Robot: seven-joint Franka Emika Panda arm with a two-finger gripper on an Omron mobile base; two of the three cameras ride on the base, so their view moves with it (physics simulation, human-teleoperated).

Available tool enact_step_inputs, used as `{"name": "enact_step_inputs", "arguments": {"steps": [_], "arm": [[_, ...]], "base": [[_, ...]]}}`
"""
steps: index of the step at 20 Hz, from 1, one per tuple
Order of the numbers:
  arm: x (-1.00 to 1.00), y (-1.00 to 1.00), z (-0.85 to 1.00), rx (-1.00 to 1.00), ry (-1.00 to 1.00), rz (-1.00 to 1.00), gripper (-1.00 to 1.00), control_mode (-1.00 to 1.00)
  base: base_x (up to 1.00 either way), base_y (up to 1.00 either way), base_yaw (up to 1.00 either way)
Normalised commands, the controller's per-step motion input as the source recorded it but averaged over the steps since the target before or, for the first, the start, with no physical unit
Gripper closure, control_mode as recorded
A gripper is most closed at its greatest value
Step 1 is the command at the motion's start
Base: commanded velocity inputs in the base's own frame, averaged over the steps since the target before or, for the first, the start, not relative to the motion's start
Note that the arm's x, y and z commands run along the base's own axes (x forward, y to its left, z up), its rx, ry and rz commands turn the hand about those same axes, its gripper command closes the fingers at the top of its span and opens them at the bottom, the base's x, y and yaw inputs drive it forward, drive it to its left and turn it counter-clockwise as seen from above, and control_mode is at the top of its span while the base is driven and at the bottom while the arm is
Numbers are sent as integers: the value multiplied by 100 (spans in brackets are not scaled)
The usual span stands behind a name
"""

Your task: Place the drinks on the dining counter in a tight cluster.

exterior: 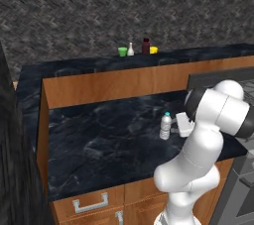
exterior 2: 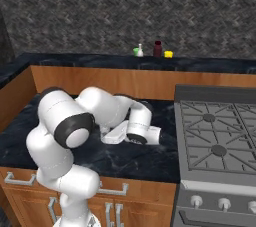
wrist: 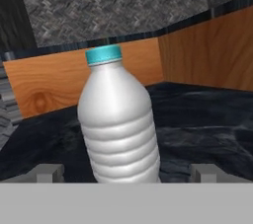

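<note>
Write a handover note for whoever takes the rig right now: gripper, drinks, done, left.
Gripper: open, fingertips either side of the clear bottle, not closed on it.
Clear bottle: upright on the lower marble top by the stove, not on the dining counter.
Maroon bottle and tan bottle: already on the dining counter, near each other, with a green cup and a yellow item beside them.
Left: grasp the clear bottle, carry it up, set it beside those two.

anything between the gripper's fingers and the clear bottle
Nothing. In the hand view the clear bottle stands upright between the two open fingertips, with bare gaps on both sides.
</note>
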Motion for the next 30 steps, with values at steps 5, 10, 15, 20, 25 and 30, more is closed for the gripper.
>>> {"name": "enact_step_inputs", "arguments": {"steps": [5, 10, 15, 20, 25, 30], "arm": [[-5, 8, 3, 0, 0, 0, -100, -100], [0, 1, 13, 0, 0, 0, -100, -100], [-1, 0, 11, 0, 0, -1, -100, -100], [-4, 6, 1, 0, 0, -2, -100, -100], [0, 5, 0, 0, 0, -3, -100, -100], [0, 3, 0, 0, 0, -4, -100, -100]], "base": [[0, 0, 0], [0, 0, 0], [0, 0, 0], [0, 0, 0], [0, 0, 0], [0, 0, 0]]}}
